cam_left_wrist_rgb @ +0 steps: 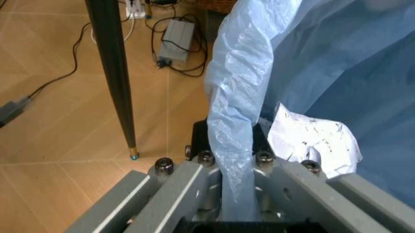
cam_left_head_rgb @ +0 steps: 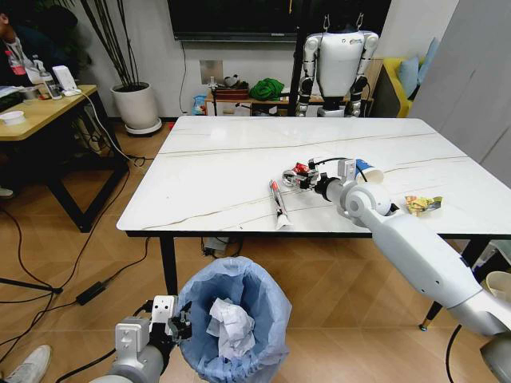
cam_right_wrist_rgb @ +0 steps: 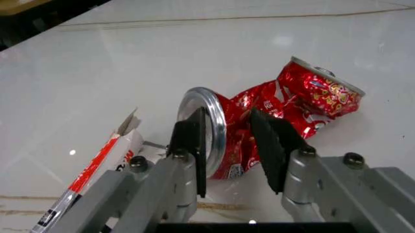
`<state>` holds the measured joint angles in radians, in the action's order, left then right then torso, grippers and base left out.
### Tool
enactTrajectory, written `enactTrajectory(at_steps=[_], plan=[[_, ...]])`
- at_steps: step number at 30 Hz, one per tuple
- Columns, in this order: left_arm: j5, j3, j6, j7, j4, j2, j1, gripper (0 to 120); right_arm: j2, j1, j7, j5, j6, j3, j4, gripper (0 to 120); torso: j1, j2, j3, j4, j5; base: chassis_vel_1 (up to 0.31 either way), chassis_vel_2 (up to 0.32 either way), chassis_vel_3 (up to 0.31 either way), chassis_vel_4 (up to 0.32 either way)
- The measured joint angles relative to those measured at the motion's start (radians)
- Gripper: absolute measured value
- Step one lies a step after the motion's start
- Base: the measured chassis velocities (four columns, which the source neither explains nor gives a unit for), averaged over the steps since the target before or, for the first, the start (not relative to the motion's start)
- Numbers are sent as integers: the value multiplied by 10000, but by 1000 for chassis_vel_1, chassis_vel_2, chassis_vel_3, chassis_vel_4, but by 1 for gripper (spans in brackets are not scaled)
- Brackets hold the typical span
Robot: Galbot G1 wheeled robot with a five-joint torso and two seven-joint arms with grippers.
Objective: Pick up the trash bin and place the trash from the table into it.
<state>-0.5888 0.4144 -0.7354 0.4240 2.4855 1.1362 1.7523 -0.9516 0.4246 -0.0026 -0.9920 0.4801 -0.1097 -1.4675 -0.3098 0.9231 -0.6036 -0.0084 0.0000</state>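
Observation:
The trash bin (cam_left_head_rgb: 239, 315), lined with a light-blue bag (cam_left_wrist_rgb: 236, 111), sits low in front of the table (cam_left_head_rgb: 231, 159), with crumpled white paper (cam_left_head_rgb: 230, 327) (cam_left_wrist_rgb: 314, 138) inside. My left gripper (cam_left_head_rgb: 180, 323) (cam_left_wrist_rgb: 236, 167) is shut on its bagged rim. On the table lie a crushed red-silver can (cam_left_head_rgb: 299, 172) (cam_right_wrist_rgb: 279, 102), a long wrapper (cam_left_head_rgb: 277, 204) (cam_right_wrist_rgb: 97, 162), a blue cup (cam_left_head_rgb: 369, 171) and a yellow wrapper (cam_left_head_rgb: 421, 205). My right gripper (cam_left_head_rgb: 308, 182) (cam_right_wrist_rgb: 230, 145) straddles the can's silver end and is closing on it; the can rests on the tabletop.
A black table leg (cam_left_wrist_rgb: 113, 73) stands close to the bin, with cables and a power brick (cam_left_wrist_rgb: 175, 39) on the floor. A white humanoid robot (cam_left_head_rgb: 339, 60) stands behind the table. A yellow desk (cam_left_head_rgb: 40, 112) is at the left, a cream bin (cam_left_head_rgb: 499, 283) at the right.

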Motion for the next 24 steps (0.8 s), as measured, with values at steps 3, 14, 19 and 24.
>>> enactTrajectory(at_steps=[3,14,19,24], plan=[[6,5,0,0,4,0,19,0,-11,35,23,4,-30,7,-13,17,0,0,0,1,1,0,0,0,0],[29,51,0,0,41,-1,54,0,162,459,577,-120,-12,852,-1171,14,-1,0,-2,0,3,0,0,0,0],[36,51,0,7,37,9,34,0,660,1144,1264,-793,112,1776,-3181,14,0,0,-1,0,2,0,0,0,0],[38,61,0,10,18,8,25,0,1116,1855,1661,-1363,190,2449,-4719,14,0,0,0,0,3,0,0,0,0]])
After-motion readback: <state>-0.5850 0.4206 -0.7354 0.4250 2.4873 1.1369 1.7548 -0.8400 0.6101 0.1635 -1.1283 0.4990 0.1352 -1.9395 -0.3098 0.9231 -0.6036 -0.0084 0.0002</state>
